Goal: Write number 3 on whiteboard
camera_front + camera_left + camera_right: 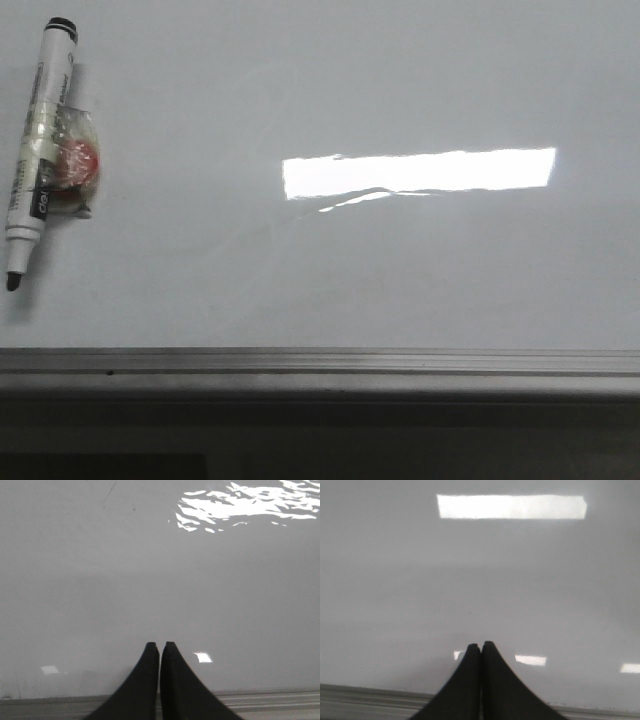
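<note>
glossy white-grey whiteboard [400,260] was blank, black-capped white marker [36,150] lay upper left, left tool [160,647] and right tool [480,646] both pinched closed, empty

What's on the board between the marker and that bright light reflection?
Nothing: in the front view, bare whiteboard separates the marker from the reflection.

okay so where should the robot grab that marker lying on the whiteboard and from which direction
Grip the marker on its upper barrel, just under the black cap, coming straight down from above with the jaws across its width. It lies flat on the whiteboard, tip toward the frame. A taped-on red lump bulges at its middle, so mid-barrel looks awkward. The left gripper, now shut, is probably nearer.
</note>
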